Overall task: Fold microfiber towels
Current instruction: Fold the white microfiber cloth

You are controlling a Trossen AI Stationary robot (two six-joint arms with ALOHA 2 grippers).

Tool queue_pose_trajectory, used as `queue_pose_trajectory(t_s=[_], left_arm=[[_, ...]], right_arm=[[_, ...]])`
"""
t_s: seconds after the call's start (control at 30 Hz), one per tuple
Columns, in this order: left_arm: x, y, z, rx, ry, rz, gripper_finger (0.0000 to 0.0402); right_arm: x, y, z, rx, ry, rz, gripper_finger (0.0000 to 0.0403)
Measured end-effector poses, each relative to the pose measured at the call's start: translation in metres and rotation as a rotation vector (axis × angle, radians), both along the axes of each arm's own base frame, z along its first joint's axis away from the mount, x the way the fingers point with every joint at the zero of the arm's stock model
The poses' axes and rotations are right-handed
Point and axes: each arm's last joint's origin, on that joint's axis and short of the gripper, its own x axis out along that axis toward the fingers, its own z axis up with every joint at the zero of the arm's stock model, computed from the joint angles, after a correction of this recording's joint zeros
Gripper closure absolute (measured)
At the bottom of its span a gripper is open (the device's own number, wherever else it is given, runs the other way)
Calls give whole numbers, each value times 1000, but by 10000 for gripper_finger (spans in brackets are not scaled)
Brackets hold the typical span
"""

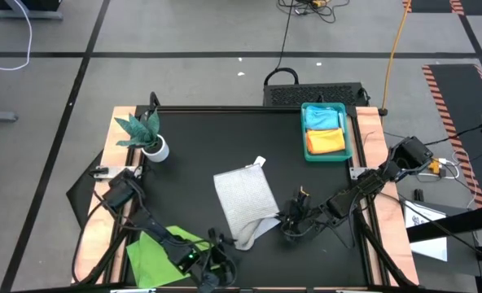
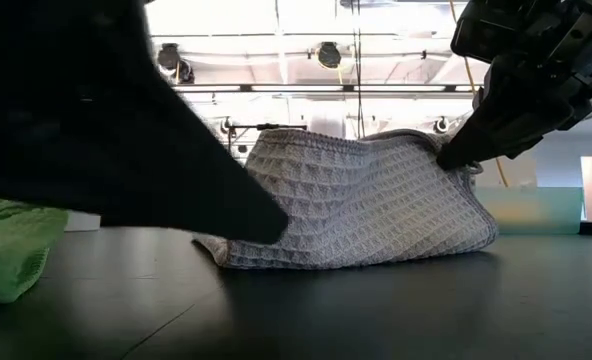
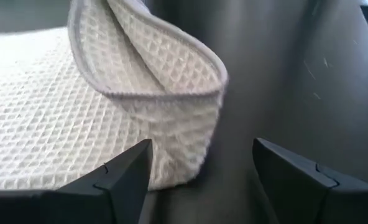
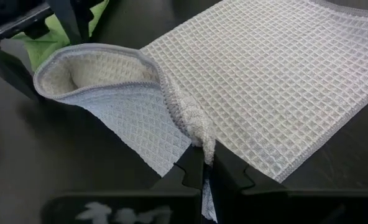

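A white-grey waffle towel [image 1: 245,203] lies in the middle of the table, its near end raised into a loose curl [image 4: 97,74]. My right gripper [image 1: 288,221] is at the towel's near right edge, shut on it. My left gripper [image 3: 202,174] is open, low at the table's near edge [image 1: 216,259], just short of the raised curl [image 3: 171,81]; I cannot tell whether it touches the cloth. A lime green towel [image 1: 155,252] lies flat at the near left. The pale blue towel [image 1: 323,119] and the orange towel [image 1: 325,142] lie in the teal tray. My right gripper pinches a bunched bit of the towel's hemmed edge [image 4: 199,138] between its two shut fingers, at the near right corner. The fingers come slanting down from the table's right. The held edge is lifted off the table [image 2: 446,150], and the cloth sags slack from it to the flat part.
The teal tray [image 1: 351,130] stands at the far right. A small green plant in a white pot [image 1: 147,138] stands at the far left. Bare black tabletop [image 1: 192,155] lies between the plant and the towel.
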Motion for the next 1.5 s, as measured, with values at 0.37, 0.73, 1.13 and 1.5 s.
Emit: queue_pose_trajectory(t_s=[0.37,0.73,1.13,1.5], left_arm=[[10,11,3,8,-83,115,173],[2,1,3,70,-72,51,303],[-12,-1,45,107,-29,-60,389],[-10,21,38,25,136,-12,392]], right_arm=[[-1,2,0,13,10,25,399],[-6,11,0,15,10,61,399],[-17,27,-2,-40,65,303,399],[-16,26,-1,-323,58,507,342]])
